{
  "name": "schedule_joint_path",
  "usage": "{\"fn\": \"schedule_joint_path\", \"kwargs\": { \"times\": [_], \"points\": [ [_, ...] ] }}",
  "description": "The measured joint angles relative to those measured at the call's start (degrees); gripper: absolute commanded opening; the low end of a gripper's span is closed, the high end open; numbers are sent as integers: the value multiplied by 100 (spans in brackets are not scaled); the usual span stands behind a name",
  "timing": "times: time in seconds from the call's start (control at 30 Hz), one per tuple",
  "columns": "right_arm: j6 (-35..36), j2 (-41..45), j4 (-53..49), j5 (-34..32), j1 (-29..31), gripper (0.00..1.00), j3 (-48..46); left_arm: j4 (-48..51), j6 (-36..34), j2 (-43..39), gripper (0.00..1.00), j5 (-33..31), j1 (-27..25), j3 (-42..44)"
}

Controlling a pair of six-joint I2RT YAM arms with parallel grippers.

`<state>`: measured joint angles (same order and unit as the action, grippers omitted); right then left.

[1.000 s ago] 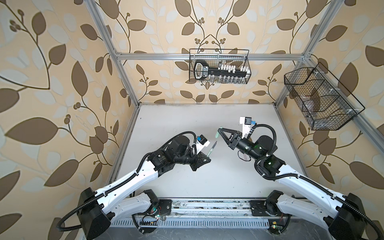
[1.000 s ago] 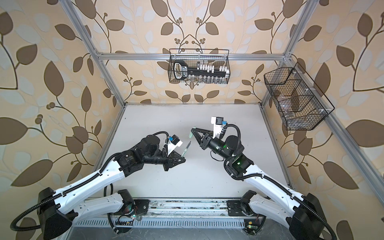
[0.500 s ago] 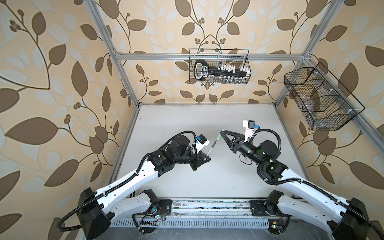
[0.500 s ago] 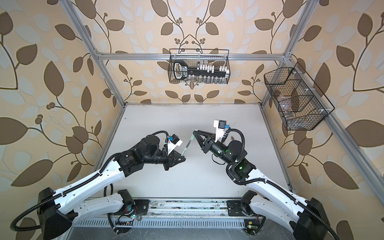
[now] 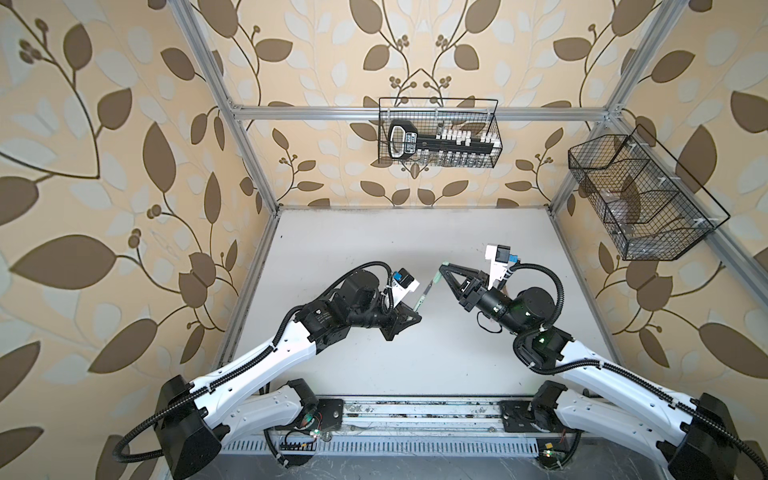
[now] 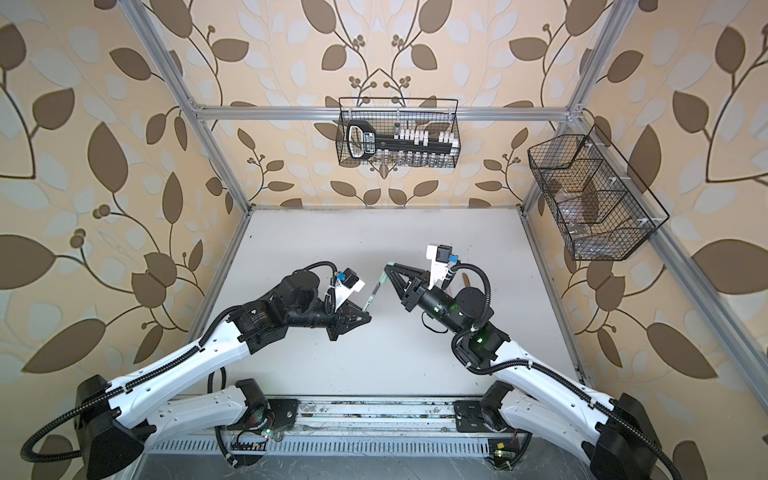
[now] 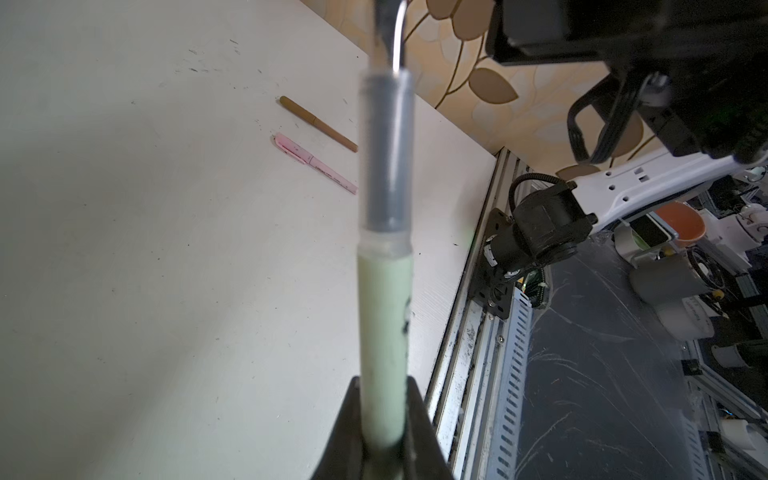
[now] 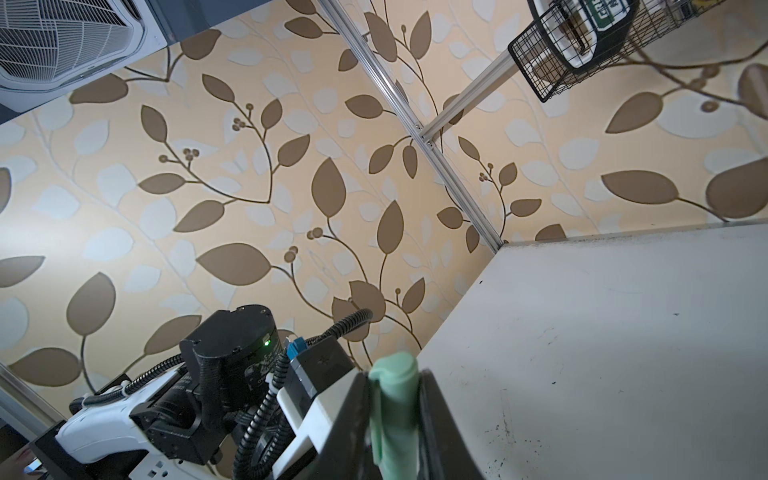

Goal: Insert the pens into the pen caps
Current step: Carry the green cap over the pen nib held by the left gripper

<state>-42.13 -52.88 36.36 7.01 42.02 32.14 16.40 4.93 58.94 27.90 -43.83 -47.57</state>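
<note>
The left gripper (image 5: 413, 316) is clamped narrow on the lower barrel of the green pen (image 5: 424, 293). The pen sticks straight out past the fingertips, as the left wrist view shows (image 7: 384, 311), with its dark tip leading. The right gripper (image 5: 448, 270) pinches the green cap (image 5: 443, 264) right at its fingertips, and the cap runs across the fingers (image 8: 395, 415). Both arms hold their parts in the air above the table (image 5: 374, 232).

Seen from the left gripper, the cap lies ahead along the pen's own line and a little off to one side, just beyond the tip. The pen's long axis slants up toward the right gripper, while the right fingers point back toward it at an angle, yet the pen and the cap look roughly lined up. I cannot tell which end of the cap is open, nor whether tip and cap touch.

My guess is that the next move is a small turn and a short push along the pen's line. Either arm is near enough to close the gap.

There is open room all round both grippers. The pink pen (image 7: 316, 164) and brown pen (image 7: 318, 123) lie flat on the table beyond the green pen's tip and appear capped. Both are well apart from the meeting point.
</note>
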Motion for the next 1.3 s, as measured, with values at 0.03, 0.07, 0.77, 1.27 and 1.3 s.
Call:
{"fn": "schedule_joint_path", "kwargs": {
  "times": [0.03, 0.07, 0.77, 1.27, 1.3],
  "points": [
    [0, -2, 11, -2, 4, 20, -2, 0, 0, 0, 0, 0, 0, 0],
    [0, -9, 31, -13, 9, 21, -2, 0, 0, 0, 0, 0, 0, 0],
    [61, -205, 146, -125, 107, 19, -20, 0, -2, 0, 0, -68, 0, 0],
    [181, -232, 28, -166, 131, 17, 26, -7, -7, -7, 0, -131, 2, 0],
    [214, -225, -33, -153, 98, 17, 76, -22, -11, -7, 0, -133, 2, 0]
  ]
}}
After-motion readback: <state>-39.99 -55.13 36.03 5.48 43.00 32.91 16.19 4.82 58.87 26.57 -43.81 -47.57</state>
